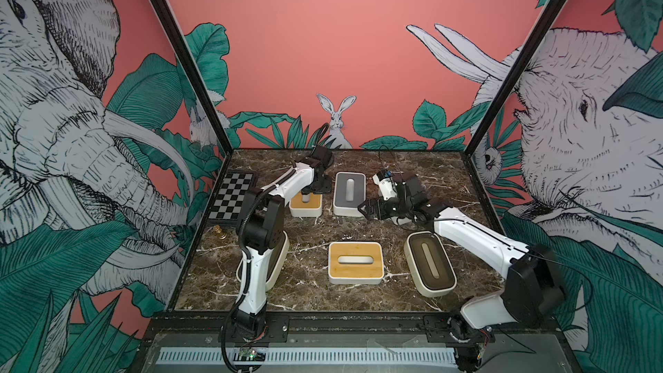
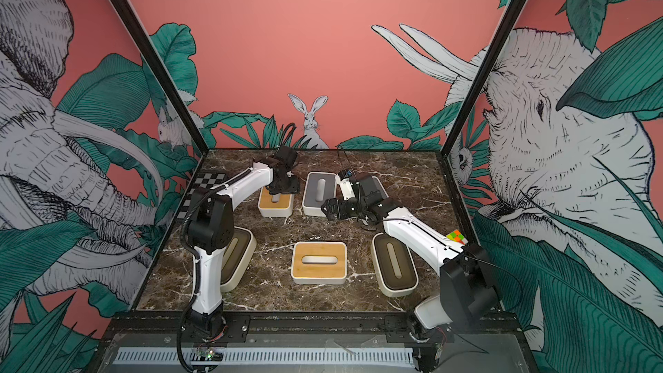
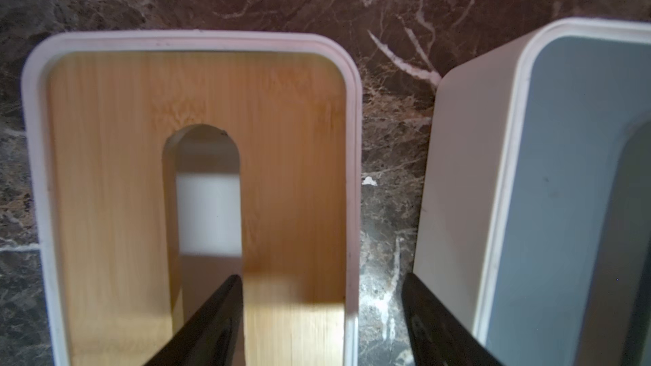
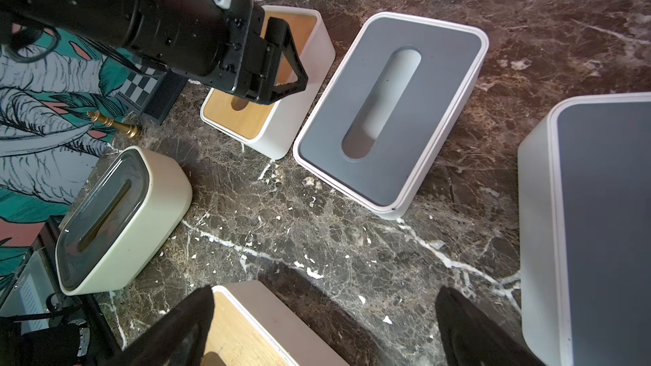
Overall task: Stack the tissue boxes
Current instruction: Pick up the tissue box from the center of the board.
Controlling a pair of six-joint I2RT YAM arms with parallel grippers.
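The far bamboo-lidded tissue box (image 1: 305, 206), white-walled and round-cornered, lies flat at the worktop's (image 1: 315, 296) back left. Its oval slot runs front to back, parallel to the grey-lidded box (image 1: 349, 193) just beside it. The left claw (image 3: 318, 278), half open, straddles its side wall, one finger inside the slot. The right claw (image 1: 365, 208) gapes wide, empty.

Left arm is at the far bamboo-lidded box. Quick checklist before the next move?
1. Left gripper straddles a wall of the far bamboo-lidded white tissue box, one finger in its oval slot: ok.
2. Fingers closed on that wall: not ok, gap beside the outer finger.
3. Outer finger clear of the neighbouring grey-lidded white tissue box: cannot tell.
4. Right gripper open, empty: ok.
5. Lid of the near bamboo-lidded white tissue box bare: ok.
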